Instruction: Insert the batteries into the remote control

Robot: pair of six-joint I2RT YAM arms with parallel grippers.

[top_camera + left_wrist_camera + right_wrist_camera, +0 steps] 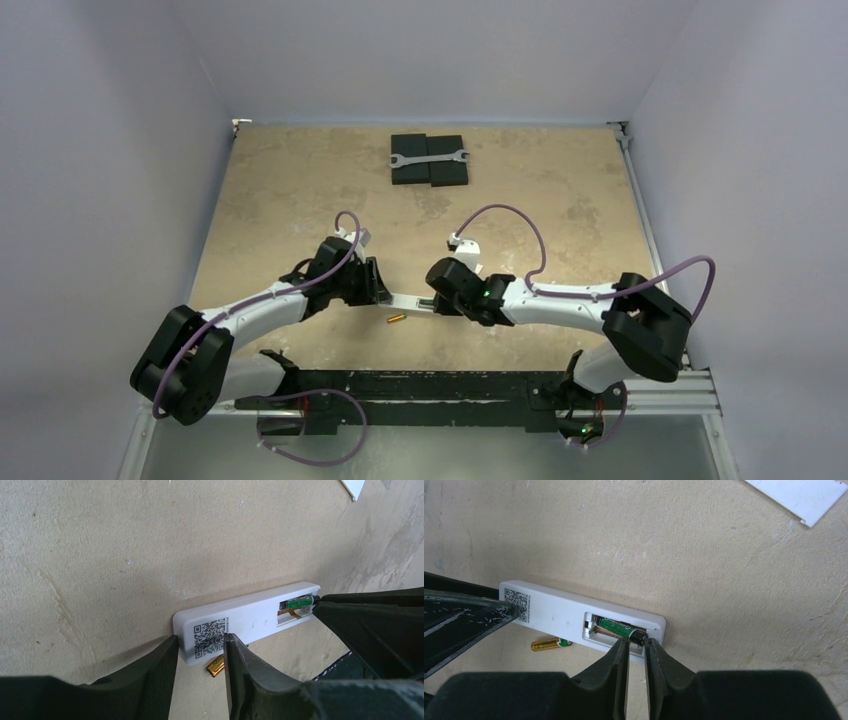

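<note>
Left gripper is clamped across the QR-code end of the remote control, one finger at the short end and the other by the near long side, pinning it face down on the tan table. Right gripper has its jaws drawn nearly together at the opposite end, and its tips look to be pinching the dark cap of the dark green battery. The remote lies near the front of the table between the two arms, with its open battery bay facing up. The small white cover piece is off and lies flat well away from the remote. The green cell lies lengthwise in the far slot of the bay; whether it is pressed fully home I cannot tell, since the tips hide its end. The near slot beside it is empty. The gold battery lies loose on the table just beside the remote's near long edge, held by nothing. By my reckoning the job is about half done: one cell is in or nearly in, and the gold one has yet to be picked up and seated.
</note>
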